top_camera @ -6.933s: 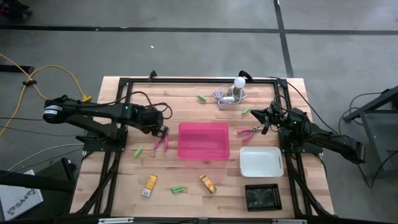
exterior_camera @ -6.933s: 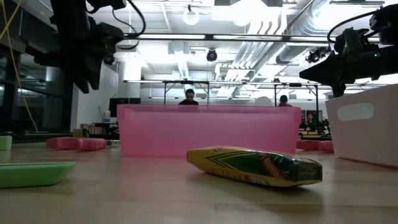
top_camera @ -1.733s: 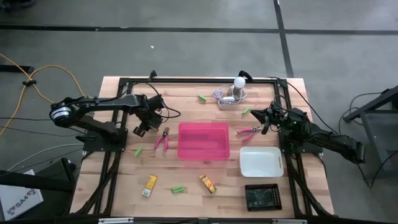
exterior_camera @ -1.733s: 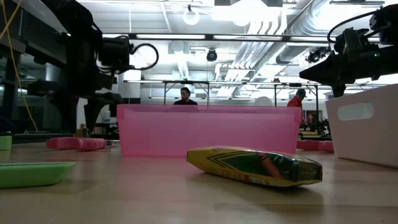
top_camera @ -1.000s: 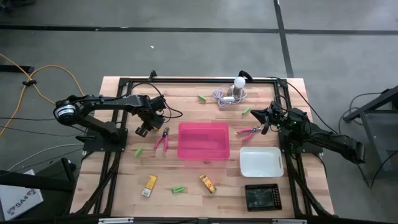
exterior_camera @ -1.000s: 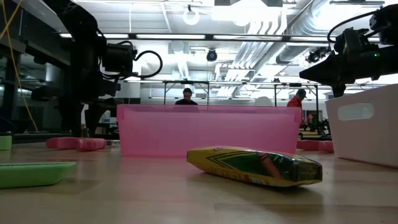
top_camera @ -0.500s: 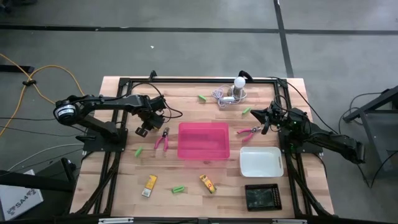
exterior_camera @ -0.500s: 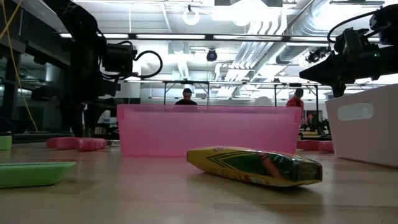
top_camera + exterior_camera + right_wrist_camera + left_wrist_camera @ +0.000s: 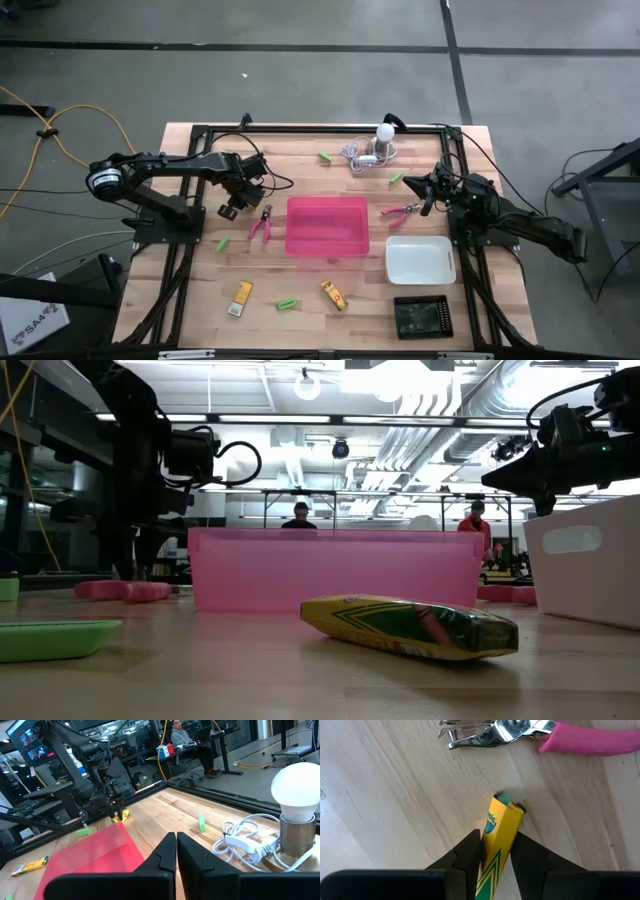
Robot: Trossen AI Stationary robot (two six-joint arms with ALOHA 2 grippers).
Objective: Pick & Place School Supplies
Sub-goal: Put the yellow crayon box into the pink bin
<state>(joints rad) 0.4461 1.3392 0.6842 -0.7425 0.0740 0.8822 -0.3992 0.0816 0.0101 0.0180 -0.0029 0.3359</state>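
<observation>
Left gripper (image 9: 496, 851) is closing on a yellow box (image 9: 496, 840) standing on the table, just beside pink pliers (image 9: 540, 732). Pick step; next, lift and carry it to the pink tray (image 9: 327, 226). Right gripper (image 9: 176, 851) waits, fingers together.

overhead, table-level, two wrist close-ups

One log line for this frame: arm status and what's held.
left gripper: closing on yellow crayon box, by pink-handled pliers | right gripper: shut, empty | pink tray: empty
</observation>
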